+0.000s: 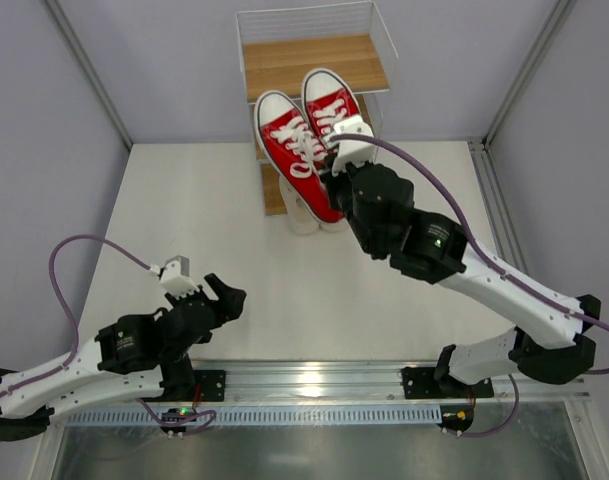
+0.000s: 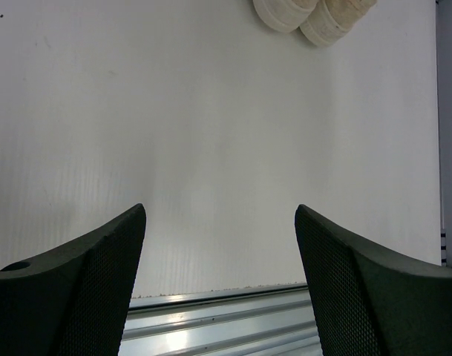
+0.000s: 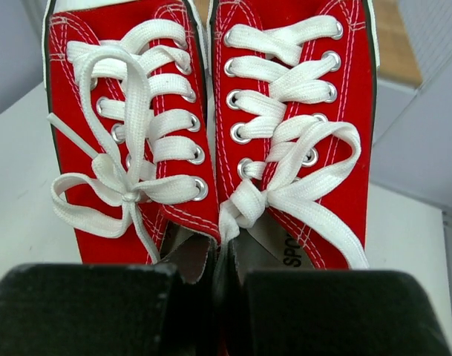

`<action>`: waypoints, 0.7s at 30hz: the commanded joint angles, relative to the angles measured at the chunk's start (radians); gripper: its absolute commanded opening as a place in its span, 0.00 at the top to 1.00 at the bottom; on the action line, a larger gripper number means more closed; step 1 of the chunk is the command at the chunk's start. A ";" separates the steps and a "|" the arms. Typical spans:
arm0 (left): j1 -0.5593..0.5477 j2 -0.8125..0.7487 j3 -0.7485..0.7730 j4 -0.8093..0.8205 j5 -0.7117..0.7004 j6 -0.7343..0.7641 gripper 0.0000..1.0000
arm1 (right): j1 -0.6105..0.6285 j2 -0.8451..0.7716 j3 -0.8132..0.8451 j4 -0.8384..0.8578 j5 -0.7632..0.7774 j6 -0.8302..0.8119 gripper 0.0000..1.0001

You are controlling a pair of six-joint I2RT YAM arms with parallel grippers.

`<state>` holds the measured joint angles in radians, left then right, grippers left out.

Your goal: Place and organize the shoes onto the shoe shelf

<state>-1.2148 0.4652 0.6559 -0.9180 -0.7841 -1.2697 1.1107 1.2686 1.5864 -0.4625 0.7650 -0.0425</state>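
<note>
Top external: our right gripper [image 1: 334, 163] clenches both red sneakers [image 1: 287, 140], toes toward twelve o'clock at the shoe shelf [image 1: 314, 62]; our left gripper [image 1: 222, 300] gapes empty at seven.

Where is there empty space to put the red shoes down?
The shelf has a bare top board. The white table is open between the left claw and the shelf. It's crowded at the shelf's foot, where the cream shoes sit under the red shoes.

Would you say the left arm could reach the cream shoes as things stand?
Probably yes: the left pincer is open with bare table up to the cream shoes, though the right pincer holds the red pair above them.
</note>
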 commanded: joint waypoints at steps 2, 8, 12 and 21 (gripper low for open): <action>0.003 -0.019 0.027 0.019 0.006 0.021 0.20 | -0.083 0.142 0.240 0.304 0.088 -0.206 0.96; 0.003 -0.075 0.021 -0.022 0.046 0.001 0.21 | -0.242 0.402 0.572 0.302 0.033 -0.197 0.96; 0.003 -0.129 0.002 -0.070 0.052 -0.025 0.22 | -0.273 0.544 0.802 0.327 0.000 -0.238 0.96; 0.004 -0.226 0.005 -0.139 0.034 -0.045 0.23 | -0.351 0.594 0.854 0.357 -0.084 -0.178 0.96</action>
<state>-1.2148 0.2554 0.6559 -1.0172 -0.7238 -1.3010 0.7876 1.9202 2.3207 -0.3374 0.7189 -0.2337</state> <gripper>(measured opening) 0.770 0.067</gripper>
